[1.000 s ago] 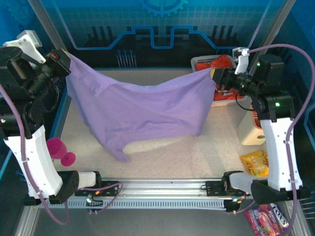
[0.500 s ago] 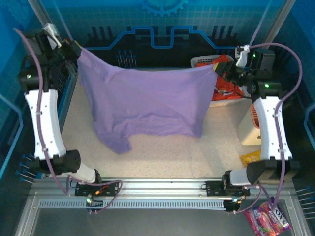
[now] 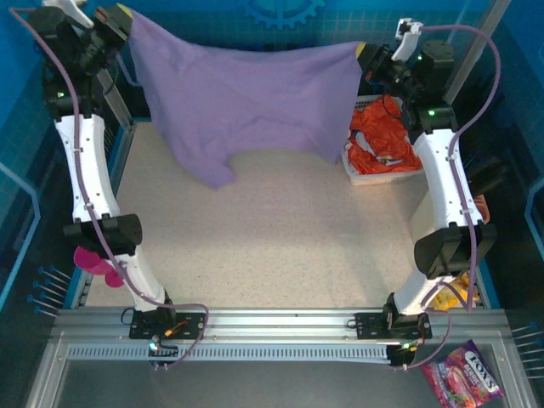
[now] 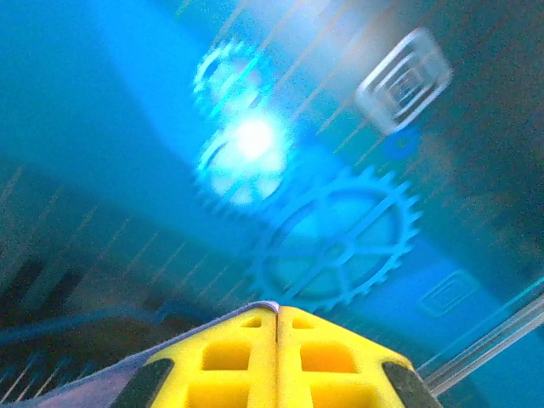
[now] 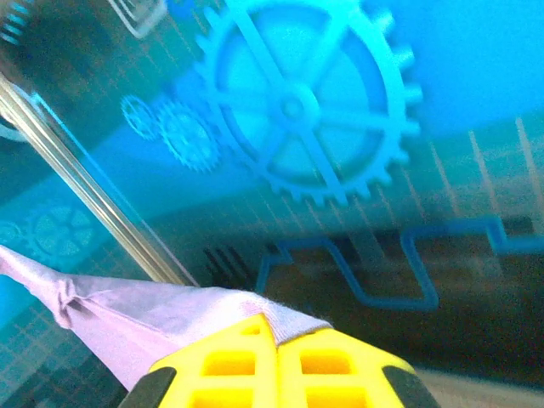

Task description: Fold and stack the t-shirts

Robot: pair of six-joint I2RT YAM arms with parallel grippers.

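— What's the cloth like?
— The lavender t-shirt (image 3: 246,102) is thin and soft. It is stretched into a sagging sheet left of the white slatted basket (image 3: 387,178), with one lower corner drooping toward the speckled counter (image 3: 272,246).
— Who has it?
— The left hand (image 3: 126,19) and right hand (image 3: 364,55), each pinched tight on a top corner.
— And the other?
— The orange-red t-shirt (image 3: 374,140) lies crumpled inside the basket.

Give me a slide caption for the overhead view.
The left gripper and right gripper, both shut, hold the lavender t-shirt stretched above the table; the orange t-shirt sits in the white basket.
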